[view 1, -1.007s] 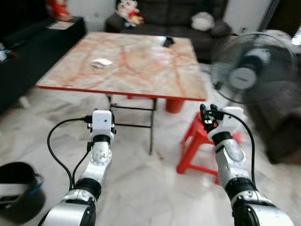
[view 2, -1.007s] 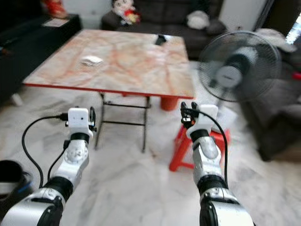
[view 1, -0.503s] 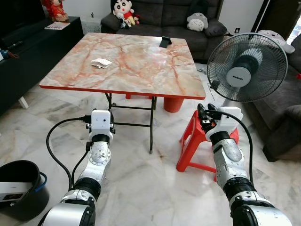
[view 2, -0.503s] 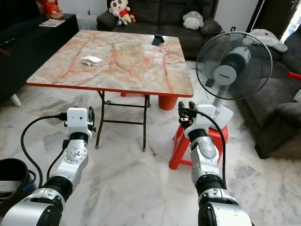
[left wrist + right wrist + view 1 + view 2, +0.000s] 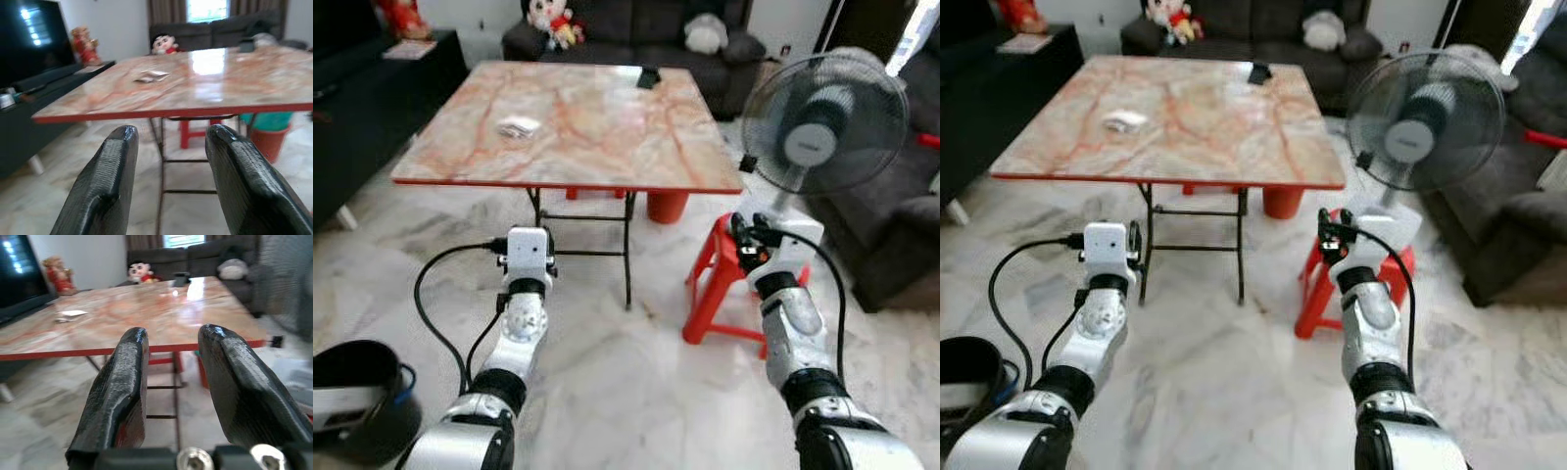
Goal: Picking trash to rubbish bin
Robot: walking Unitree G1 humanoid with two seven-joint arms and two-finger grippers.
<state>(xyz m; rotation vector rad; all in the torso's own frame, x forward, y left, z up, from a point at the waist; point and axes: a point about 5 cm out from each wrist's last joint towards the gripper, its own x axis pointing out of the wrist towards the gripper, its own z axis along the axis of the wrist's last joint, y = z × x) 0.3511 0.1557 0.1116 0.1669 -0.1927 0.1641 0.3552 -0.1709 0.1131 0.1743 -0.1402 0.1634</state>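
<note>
A home living room is shown — a dark sofa (image 5: 636, 34) with soft toys (image 5: 546, 17), a TV (image 5: 29, 41) on a low black cabinet (image 5: 372, 93), a marble-patterned folding table (image 5: 573, 122), a standing fan (image 5: 824, 122) and a red stool (image 5: 729, 289) on a marble floor (image 5: 636, 382).

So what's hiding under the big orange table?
Under the table stand its black folding legs and an orange pot. A red piece shows behind them; the tabletop covers the rest.

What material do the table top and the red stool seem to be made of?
The table top looks like glossy marble-pattern laminate or stone: orange veins, window glare, thin red edge. I cannot tell which. The stool looks like moulded plastic: uniform bright red, smooth, one-piece legs.
</note>
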